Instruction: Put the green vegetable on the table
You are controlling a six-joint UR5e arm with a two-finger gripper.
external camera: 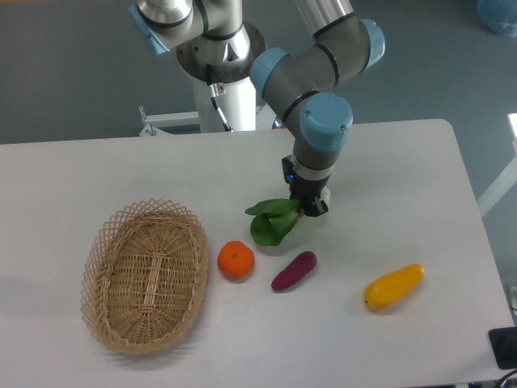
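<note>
The green vegetable [271,221], a small bok choy, shows its dark green leaves spread to the left of my gripper [309,205], in the middle of the white table [404,170]. Its pale stem end is between my fingers and mostly hidden by them. My gripper points straight down and is shut on that stem end. The leaves hang low at or just above the tabletop; I cannot tell whether they touch it.
An orange [236,260] lies left of the leaves. A purple oblong vegetable [293,271] lies just below them. A yellow oblong vegetable [393,286] lies at the front right. An oval wicker basket [145,275] stands at the front left.
</note>
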